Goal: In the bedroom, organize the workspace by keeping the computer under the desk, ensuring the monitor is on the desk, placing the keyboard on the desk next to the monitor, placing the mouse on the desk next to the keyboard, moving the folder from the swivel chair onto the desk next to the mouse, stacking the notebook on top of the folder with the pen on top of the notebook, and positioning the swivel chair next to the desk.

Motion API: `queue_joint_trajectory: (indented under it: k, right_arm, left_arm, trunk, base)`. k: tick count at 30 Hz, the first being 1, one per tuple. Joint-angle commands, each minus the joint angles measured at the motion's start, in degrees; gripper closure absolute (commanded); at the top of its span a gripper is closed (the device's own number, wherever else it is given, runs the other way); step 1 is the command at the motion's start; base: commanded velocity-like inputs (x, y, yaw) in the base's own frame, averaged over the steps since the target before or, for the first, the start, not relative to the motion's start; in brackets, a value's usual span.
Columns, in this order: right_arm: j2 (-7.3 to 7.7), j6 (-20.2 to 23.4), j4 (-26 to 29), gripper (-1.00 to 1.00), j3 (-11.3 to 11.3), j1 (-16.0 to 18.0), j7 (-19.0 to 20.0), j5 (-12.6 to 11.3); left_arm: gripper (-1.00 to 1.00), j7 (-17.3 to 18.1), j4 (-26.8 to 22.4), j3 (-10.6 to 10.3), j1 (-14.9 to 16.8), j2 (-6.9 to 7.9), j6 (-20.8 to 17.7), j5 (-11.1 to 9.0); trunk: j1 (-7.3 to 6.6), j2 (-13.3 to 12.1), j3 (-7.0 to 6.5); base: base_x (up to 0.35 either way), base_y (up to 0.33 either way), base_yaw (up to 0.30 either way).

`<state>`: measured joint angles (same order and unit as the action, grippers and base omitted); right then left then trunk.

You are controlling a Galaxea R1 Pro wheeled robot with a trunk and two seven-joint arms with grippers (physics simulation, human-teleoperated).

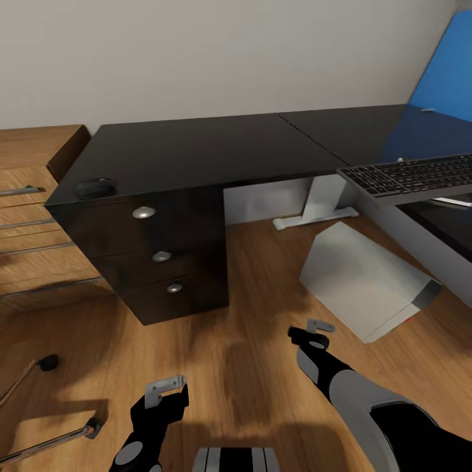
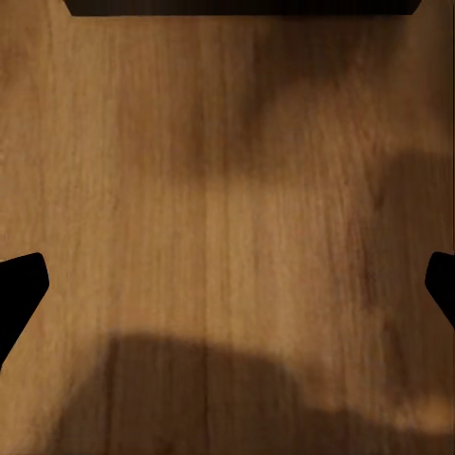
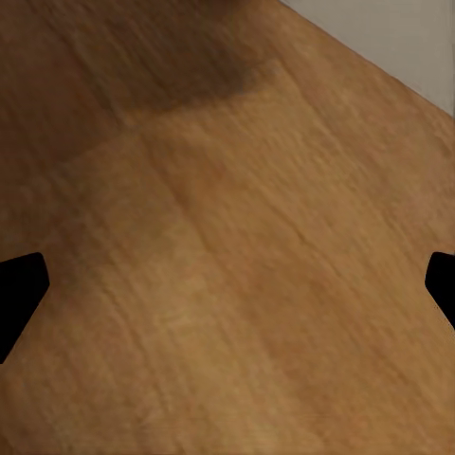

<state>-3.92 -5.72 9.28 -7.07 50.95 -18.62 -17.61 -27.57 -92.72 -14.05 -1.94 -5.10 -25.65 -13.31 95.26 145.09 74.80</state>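
The black desk (image 1: 216, 147) stands against the wall, its drawer unit (image 1: 164, 252) at the left end. The black mouse (image 1: 95, 188) sits on the desk's near left corner. At the right edge lies the black keyboard (image 1: 413, 176), on the right part of the desk. The light grey computer (image 1: 367, 288) rests tilted on the floor, in front of the desk's white leg (image 1: 321, 203). Chrome legs of the swivel chair (image 1: 62, 439) show at the lower left. My left gripper (image 1: 167, 390) (image 2: 227, 294) and right gripper (image 1: 314, 331) (image 3: 227, 294) hang open over bare floor.
A light wooden dresser (image 1: 33, 216) stands left of the desk. A blue wall panel (image 1: 446, 65) leans at the back right, with a small pale object (image 1: 427, 109) on the desk near it. A dark glossy panel (image 1: 449, 229) lies below the keyboard. Wooden floor (image 1: 249, 367) spreads between the arms.
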Motion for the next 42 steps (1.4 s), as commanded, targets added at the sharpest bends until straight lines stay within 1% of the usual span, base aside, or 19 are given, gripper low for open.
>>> queue_joint_trajectory:
  k: [1, 3, 10, 11, 12, 16, 18, 19, 21, 25, 28, 31, 32, 33, 34, 35, 36, 39, 42]
  right_arm:
    - [-0.17, -0.5, 0.0, -1.0, -0.5, 0.0, -0.3, 0.0]
    - [-0.4, -0.8, -0.1, -1.0, -0.4, 0.0, -0.3, 1.0]
    - [-1.17, -0.9, -0.1, -1.0, -0.5, 0.0, -0.2, 1.6]
    - [-1.33, -0.9, -0.1, -1.0, -0.5, 0.0, -0.2, 1.6]
    - [-1.58, -1.0, -0.1, -1.0, -0.4, 0.0, -0.3, 1.6]
    - [-1.63, -1.0, -0.1, -1.0, -0.4, -0.1, -0.4, 1.6]
    - [-1.68, -1.7, 0.2, -1.0, -0.5, -0.9, -0.5, 1.7]
    - [-3.09, -4.9, 0.5, -1.0, -0.5, -2.6, -0.5, 1.7]
    - [-3.94, -5.8, 0.6, -1.0, -0.5, -3.8, -0.6, 1.9]
    - [-4.58, -8.0, 1.2, -1.0, -0.6, -6.2, -0.6, 2.6]
    - [-4.95, -9.7, 5.4, -1.0, -0.6, -9.9, -0.7, 4.3]
    - [-4.96, -9.8, 12.7, -1.0, -0.5, -15.3, -0.8, 6.6]
    - [-4.93, -9.0, 17.8, -1.0, -0.5, -18.7, -0.8, 7.7]
    - [-4.8, -4.6, 33.2, -1.0, -0.4, -29.9, -0.9, 10.8]
    - [-4.76, -3.5, 36.2, -1.0, -0.4, -32.1, -0.9, 11.4]
    - [-4.64, -0.7, 43.6, -1.0, -0.4, -38.1, -0.8, 12.9]
    - [-4.42, 0.5, 46.6, -1.0, -0.4, -41.1, -0.8, 13.5]
    - [-3.16, 1.9, 49.2, -1.0, -0.3, -45.0, -0.8, 14.1]
    - [-2.12, 2.0, 48.5, -1.0, -0.3, -46.0, -0.7, 14.1]
  left_arm:
    - [-1.0, -0.5, -0.1, 0.0, 0.0, 0.01, -0.1, -0.6]
    - [-1.0, -0.5, -0.1, 0.0, 0.0, 0.01, -0.1, -0.6]
    - [-1.0, -0.7, -0.1, 0.2, 0.0, -0.01, -0.1, -0.6]
    - [-1.0, -1.2, -0.1, 0.3, 0.0, -0.04, -0.1, -0.6]
    - [-1.0, -6.2, -0.1, 0.0, 0.0, -0.15, -0.1, -0.6]
    - [-1.0, -7.1, 0.0, 0.0, 0.0, -0.16, 0.0, -0.7]
    - [-1.0, -7.5, 0.0, 0.0, 0.0, -0.11, 0.0, -0.7]
    - [-1.0, -7.9, 1.5, 0.3, 0.0, -0.01, 0.0, -0.6]
    - [-1.0, -8.0, 2.0, 0.2, 0.0, 0.0, 0.0, -0.6]
    - [-1.0, -8.1, 2.3, 0.2, 0.0, -0.01, 0.0, -0.6]
    - [-1.0, -8.0, 2.5, 0.3, 0.0, 0.0, 0.0, -0.6]
    - [-1.0, -8.0, 2.6, 0.3, 0.0, 0.0, 0.0, -0.6]
    - [-1.0, -8.0, 2.7, 0.4, 0.0, 0.01, 0.0, -0.7]
    - [-1.0, -8.1, 2.8, 0.3, 0.0, -0.01, 0.0, -0.7]
    - [-1.0, -8.1, 2.8, 0.3, 0.0, -0.01, 0.0, -0.7]
    - [-1.0, -8.1, 2.8, 0.3, 0.0, 0.02, 0.0, -0.7]
    - [-1.0, -8.1, 3.0, 0.3, 0.0, 0.04, 0.0, -0.7]
    - [-1.0, -8.1, 4.7, 0.3, 0.0, 0.37, 0.1, -0.7]
    - [-1.0, -8.0, 6.3, 0.3, 0.0, 0.93, 0.2, -0.7]
  trunk:
    - [-0.03, 0.0, -0.2]
    - [-0.08, 0.0, -0.64]
    - [-0.26, -0.1, -2.19]
    - [-0.29, -0.1, -2.41]
    - [-0.31, -0.1, -2.63]
    - [-0.42, -0.2, -3.52]
    - [-0.47, -0.2, -3.96]
    - [-0.49, -0.2, -4.18]
    - [-0.54, -0.3, -4.63]
    - [-0.65, -0.3, -5.51]
    - [-0.73, -0.4, -6.18]
    - [-0.8, -0.4, -6.84]
    - [-0.83, -0.4, -7.06]
    - [-0.85, -0.4, -7.28]
    - [-0.88, -0.4, -7.51]
    - [-0.91, -0.5, -7.73]
    - [-0.93, -0.5, -7.95]
    - [-1.01, -0.5, -8.61]
    - [-1.09, -0.5, -9.28]
  base:
    - [-0.003, 0.0, 0.0]
    - [-0.002, 0.0, 0.0]
    - [0.0, 0.0, 0.0]
    - [0.0, 0.0, 0.0]
    - [0.0, 0.0, 0.0]
    - [0.0, 0.0, 0.0]
    - [0.0, 0.0, 0.0]
    - [0.0, 0.0, 0.0]
    - [0.0, 0.0, 0.0]
    - [0.0, 0.0, 0.0]
    - [0.0, 0.0, 0.0]
    - [0.0, 0.0, 0.0]
    - [0.0, 0.0, 0.0]
    - [0.0, 0.0, 0.0]
    - [0.0, 0.0, 0.0]
    - [0.0, 0.0, 0.0]
    - [0.0, 0.0, 0.0]
    - [0.0, 0.0, 0.0]
    - [0.0, 0.0, 0.0]
